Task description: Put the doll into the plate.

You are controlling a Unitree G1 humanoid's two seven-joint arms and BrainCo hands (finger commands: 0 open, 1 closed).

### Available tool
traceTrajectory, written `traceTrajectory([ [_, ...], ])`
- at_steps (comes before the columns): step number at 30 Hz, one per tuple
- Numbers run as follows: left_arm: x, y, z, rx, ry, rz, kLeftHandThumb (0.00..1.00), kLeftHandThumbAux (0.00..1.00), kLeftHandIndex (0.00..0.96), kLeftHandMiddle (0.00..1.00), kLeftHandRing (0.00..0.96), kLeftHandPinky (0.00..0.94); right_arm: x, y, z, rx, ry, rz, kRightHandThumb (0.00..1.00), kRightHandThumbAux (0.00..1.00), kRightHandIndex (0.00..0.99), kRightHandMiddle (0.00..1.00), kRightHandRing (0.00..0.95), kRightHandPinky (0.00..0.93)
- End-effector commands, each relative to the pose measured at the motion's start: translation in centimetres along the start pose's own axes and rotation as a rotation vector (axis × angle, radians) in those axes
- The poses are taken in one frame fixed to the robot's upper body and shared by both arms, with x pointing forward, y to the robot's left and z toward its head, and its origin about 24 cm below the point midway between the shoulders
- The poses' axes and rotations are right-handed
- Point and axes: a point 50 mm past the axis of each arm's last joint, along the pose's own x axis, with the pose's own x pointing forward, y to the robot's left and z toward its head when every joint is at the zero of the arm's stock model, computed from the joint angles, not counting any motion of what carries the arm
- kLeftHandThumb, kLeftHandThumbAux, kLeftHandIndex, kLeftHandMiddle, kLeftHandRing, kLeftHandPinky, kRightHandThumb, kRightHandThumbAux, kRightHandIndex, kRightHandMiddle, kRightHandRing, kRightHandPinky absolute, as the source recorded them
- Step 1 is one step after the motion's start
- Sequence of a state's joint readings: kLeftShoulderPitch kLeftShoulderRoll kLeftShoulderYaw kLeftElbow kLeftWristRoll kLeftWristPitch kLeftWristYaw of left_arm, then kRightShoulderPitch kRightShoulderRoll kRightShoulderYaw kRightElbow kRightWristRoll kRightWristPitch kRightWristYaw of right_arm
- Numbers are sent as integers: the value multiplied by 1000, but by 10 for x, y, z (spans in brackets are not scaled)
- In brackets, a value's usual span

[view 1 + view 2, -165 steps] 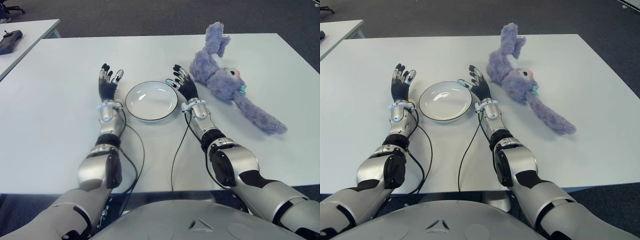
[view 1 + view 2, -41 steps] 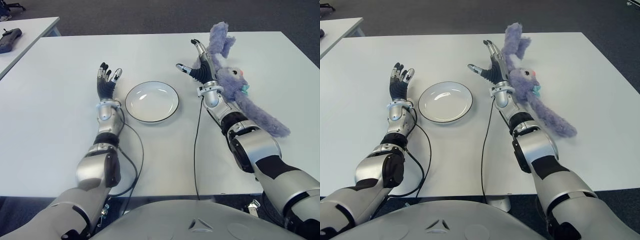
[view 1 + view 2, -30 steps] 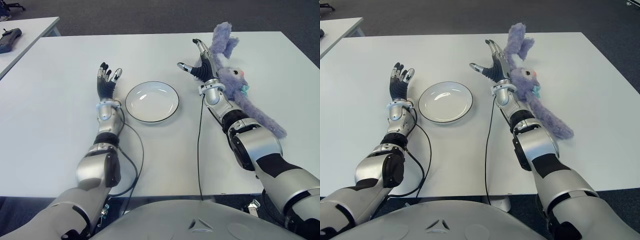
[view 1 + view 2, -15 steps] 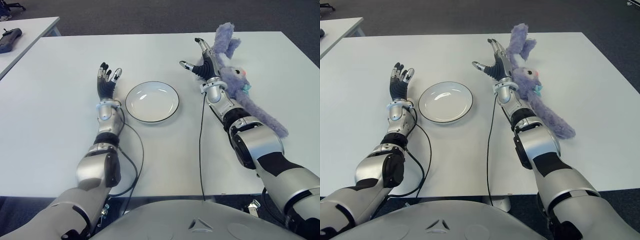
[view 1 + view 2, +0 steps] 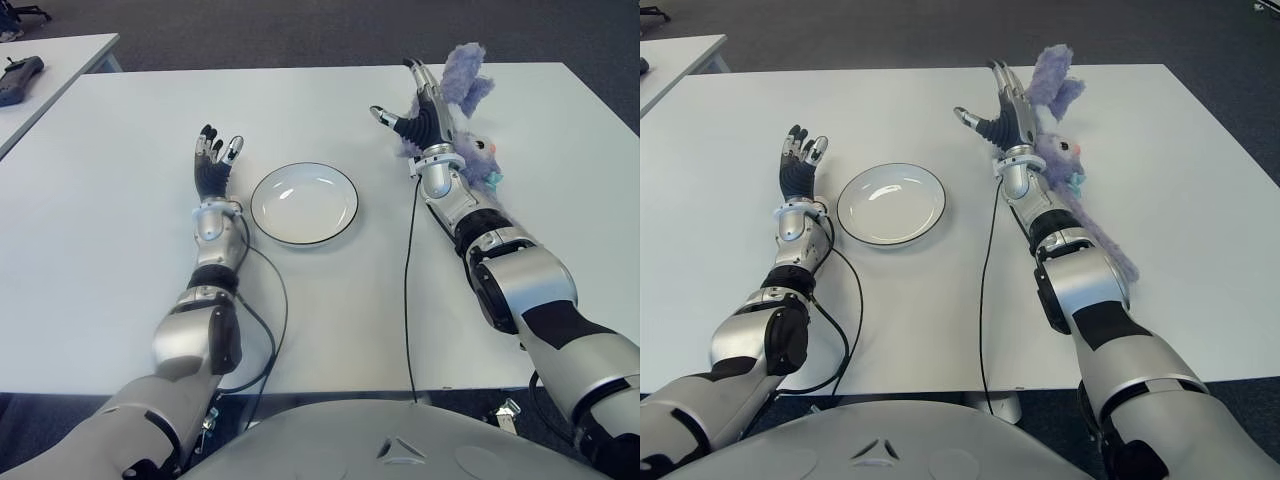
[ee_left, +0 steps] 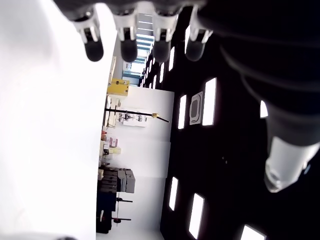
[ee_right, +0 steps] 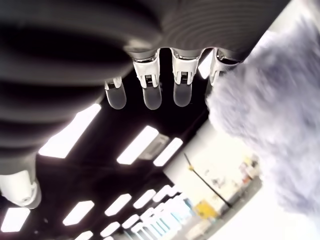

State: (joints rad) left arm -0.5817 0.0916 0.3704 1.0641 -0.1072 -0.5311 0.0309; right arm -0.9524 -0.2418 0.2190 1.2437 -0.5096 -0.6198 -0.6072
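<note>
The doll (image 5: pixel 472 157), a purple plush rabbit, lies on the white table (image 5: pixel 120 250) at the right, with one limb (image 5: pixel 465 84) sticking up at the far end. My right hand (image 5: pixel 407 100) is open, fingers spread and pointing away, right against the doll's left side. In the right wrist view its fur (image 7: pixel 272 120) shows beside my straight fingers (image 7: pixel 151 96), none of them closed around it. My forearm hides part of the doll. The white, dark-rimmed plate (image 5: pixel 304 205) sits empty to the left of that hand. My left hand (image 5: pixel 213 165) stays open, left of the plate.
Thin black cables (image 5: pixel 408 300) run from both wrists back across the table towards me. A second table (image 5: pixel 55 55) with a dark object (image 5: pixel 20 80) on it stands at the far left. Dark carpet (image 5: pixel 300 30) lies beyond the far edge.
My right hand went from beside the plate farther out and to the right, up against the doll. The doll has been pushed right and turned. My left hand has not moved.
</note>
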Motion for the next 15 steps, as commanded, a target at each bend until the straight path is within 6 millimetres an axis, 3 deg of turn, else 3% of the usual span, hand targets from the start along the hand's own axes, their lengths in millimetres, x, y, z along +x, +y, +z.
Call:
traceTrajectory([
  [1, -117, 41, -118, 14, 515, 153, 0, 626, 0, 0, 0, 0, 8, -13, 24, 21, -224, -93, 146, 487, 0, 0, 0, 0],
  [2, -117, 41, -118, 13, 514, 153, 0, 630, 0, 0, 0, 0, 7, -14, 26, 26, -250, -108, 92, 471, 0, 0, 0, 0],
  [6, -117, 41, -118, 13, 512, 150, 0, 629, 0, 0, 0, 0, 5, -18, 33, 54, -325, -144, 33, 449, 0, 0, 0, 0],
  [15, -117, 41, -118, 18, 518, 151, 0, 602, 0, 0, 0, 0, 6, -28, 36, 104, -369, -188, 41, 475, 0, 22, 0, 0],
])
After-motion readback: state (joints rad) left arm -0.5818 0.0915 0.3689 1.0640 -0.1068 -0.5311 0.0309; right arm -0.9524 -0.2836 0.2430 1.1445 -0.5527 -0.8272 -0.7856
